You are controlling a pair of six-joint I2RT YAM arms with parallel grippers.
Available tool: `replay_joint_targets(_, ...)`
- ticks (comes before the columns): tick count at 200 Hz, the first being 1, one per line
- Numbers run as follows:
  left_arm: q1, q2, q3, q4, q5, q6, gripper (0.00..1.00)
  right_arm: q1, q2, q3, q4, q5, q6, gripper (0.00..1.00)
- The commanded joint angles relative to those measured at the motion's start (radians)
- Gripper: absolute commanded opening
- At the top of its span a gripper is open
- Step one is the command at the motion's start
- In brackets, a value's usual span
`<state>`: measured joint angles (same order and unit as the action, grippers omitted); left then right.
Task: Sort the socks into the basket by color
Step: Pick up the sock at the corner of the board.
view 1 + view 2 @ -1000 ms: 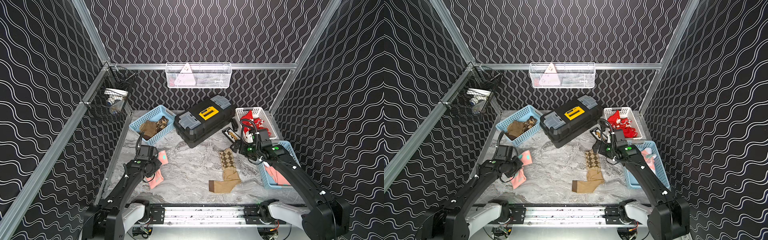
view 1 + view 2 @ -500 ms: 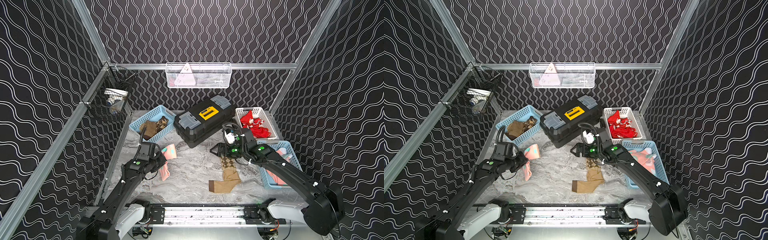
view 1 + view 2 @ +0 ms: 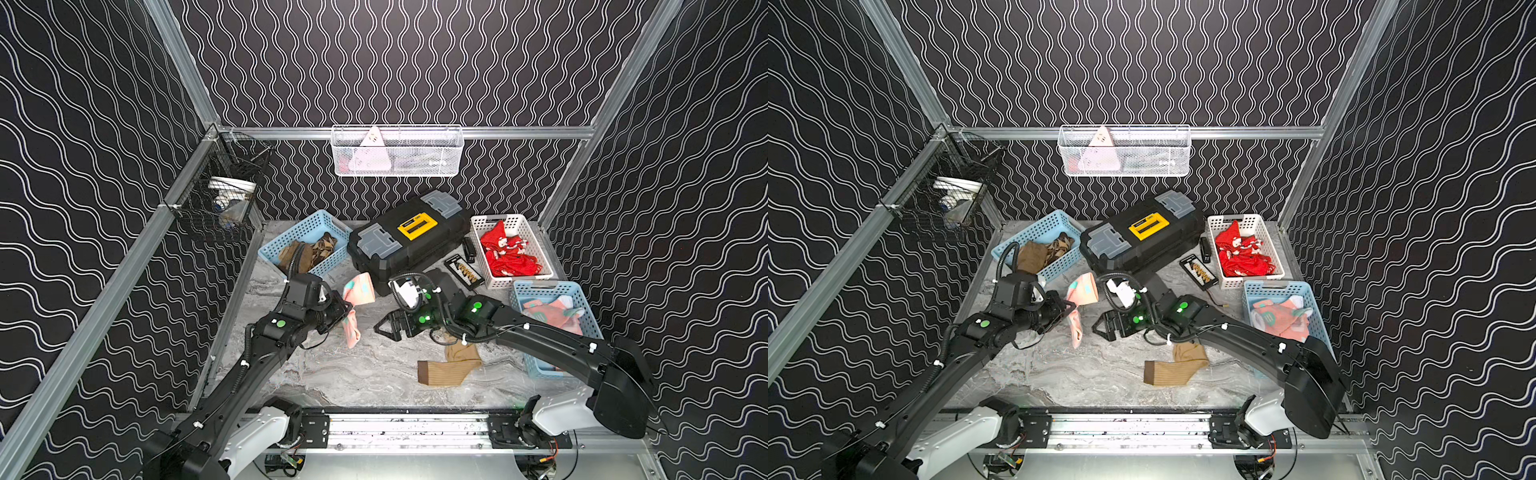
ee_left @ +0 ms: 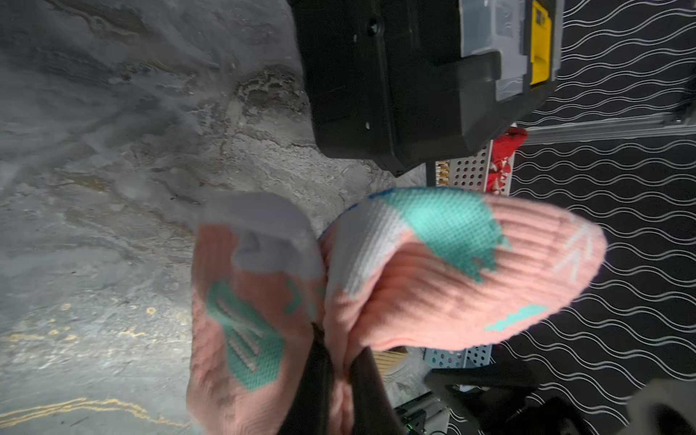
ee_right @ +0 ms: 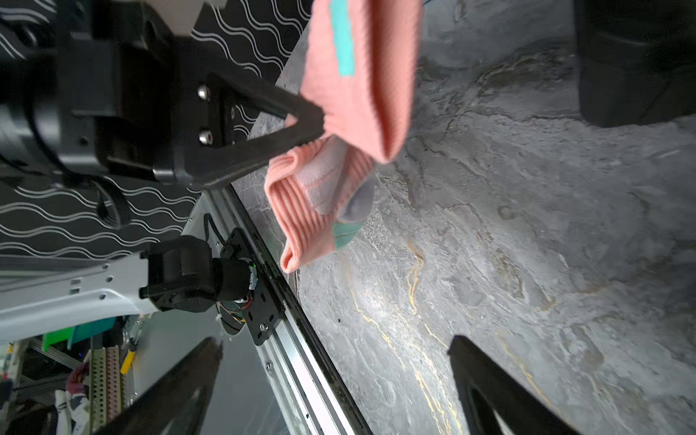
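A salmon-pink sock [image 3: 358, 291] with teal marks hangs above the table, draped to both sides of my left gripper [image 3: 347, 309], which is shut on its middle. The left wrist view shows this sock [image 4: 433, 286] folded over the closed fingertips of the left gripper [image 4: 341, 346]. My right gripper [image 3: 384, 328] stands open just right of the sock, pointing at it, with nothing between its fingers; in its wrist view the sock [image 5: 357, 94] hangs ahead of the right gripper [image 5: 333, 344]. A tan sock [image 3: 451, 365] lies on the table, partly under the right arm.
A blue basket [image 3: 307, 220] at the back left holds brown socks [image 3: 307, 253]. A white basket [image 3: 519, 280] holds red socks [image 3: 509, 257]. A blue basket [image 3: 544, 291] on the right holds pink socks [image 3: 548, 313]. A black toolbox [image 3: 407, 241] stands at the back middle.
My left gripper has lifted the pink sock off the table and carried it right, toward the middle. My right arm has swung left from the baskets toward the sock, staying open.
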<state>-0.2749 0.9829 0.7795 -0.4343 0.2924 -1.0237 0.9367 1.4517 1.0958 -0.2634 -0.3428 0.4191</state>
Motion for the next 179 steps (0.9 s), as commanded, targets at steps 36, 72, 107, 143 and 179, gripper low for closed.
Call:
replay_joint_targets(36, -0.045, -0.001, 0.031, 0.096, 0.042, -0.115, 0.0, 0.115, 0.058, 0.029, 0.048, 0.249, -0.106, 0.98)
replay_joint_targets(72, -0.108, 0.002, 0.038, 0.119, 0.021, -0.152, 0.0, 0.151, 0.09, 0.07, 0.067, 0.384, -0.135, 0.96)
replay_joint_targets(107, -0.17, 0.014, 0.036, 0.148, 0.0, -0.184, 0.0, 0.154, 0.106, 0.073, 0.083, 0.434, -0.157, 0.79)
replay_joint_targets(143, -0.205, 0.036, 0.048, 0.169, -0.011, -0.188, 0.0, 0.155, 0.091, 0.044, 0.099, 0.443, -0.142, 0.36)
replay_joint_targets(179, -0.218, 0.046, 0.055, 0.177, -0.017, -0.164, 0.0, 0.154, 0.041, 0.013, 0.055, 0.476, -0.131, 0.0)
